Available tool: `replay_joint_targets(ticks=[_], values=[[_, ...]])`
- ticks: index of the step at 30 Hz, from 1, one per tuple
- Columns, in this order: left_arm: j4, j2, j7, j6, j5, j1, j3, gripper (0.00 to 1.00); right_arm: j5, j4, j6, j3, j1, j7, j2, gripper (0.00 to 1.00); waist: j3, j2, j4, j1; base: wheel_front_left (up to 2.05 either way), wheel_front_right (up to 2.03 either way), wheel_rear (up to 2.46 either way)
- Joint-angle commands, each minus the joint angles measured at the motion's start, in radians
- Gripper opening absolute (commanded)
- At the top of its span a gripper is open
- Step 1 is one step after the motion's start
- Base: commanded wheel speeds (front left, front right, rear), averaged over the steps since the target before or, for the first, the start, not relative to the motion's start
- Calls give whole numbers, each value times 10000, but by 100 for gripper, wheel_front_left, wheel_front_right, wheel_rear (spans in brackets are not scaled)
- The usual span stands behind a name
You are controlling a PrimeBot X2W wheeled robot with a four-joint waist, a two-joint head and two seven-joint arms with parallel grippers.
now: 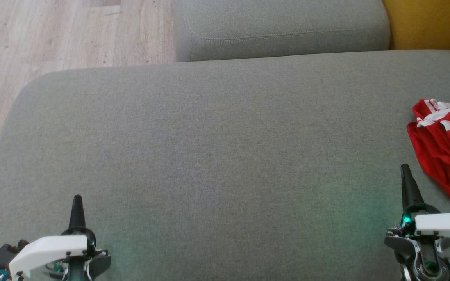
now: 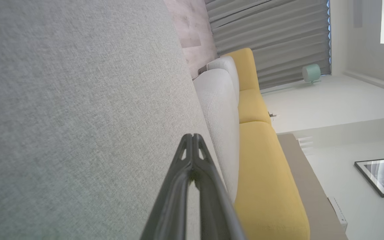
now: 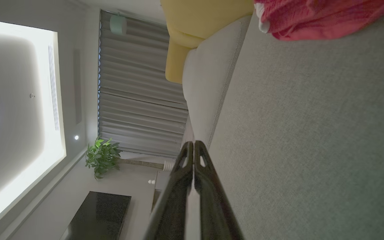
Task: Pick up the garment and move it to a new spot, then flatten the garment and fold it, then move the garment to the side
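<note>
Head view: shows a garment [image 1: 443, 156] bunched on the sofa [image 1: 225, 156] seat at the far right, cut off by the frame edge. Reads as red cloth with white stripes or trim, creased and folded over itself. Puts the left hand [image 1: 77, 203] at lower left, clenched and holding nothing, well apart from the garment. Puts the right hand [image 1: 406, 175] at lower right, clenched too and empty, tip just beside the red heap's near edge but apart from it.

Left wrist view: looks along the left hand [image 2: 192, 140], pressed shut over bare grey seat, grasping nothing.

Right wrist view: looks along the right hand [image 3: 192, 146], likewise shut and empty, with the garment [image 3: 312, 20] at the top right on the seat, ahead and off to one side.

Handling, as a judgement: probably light, soft and limp, bound to sag and drape once lifted; not fragile, perhaps a little slick. Best to open the right hand first, then pinch a raised fold or the white-trimmed edge nearest it. Calls for a second hold with the left hand when flattening.
</note>
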Motion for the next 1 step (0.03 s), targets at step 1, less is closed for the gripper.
replay_joint_targets(ticks=[1], values=[[-286,40,45,-77,-122,-524,377,0,168,-281,-6,128,-568,65,-193,0,0,0,0,0,0,0,0]])
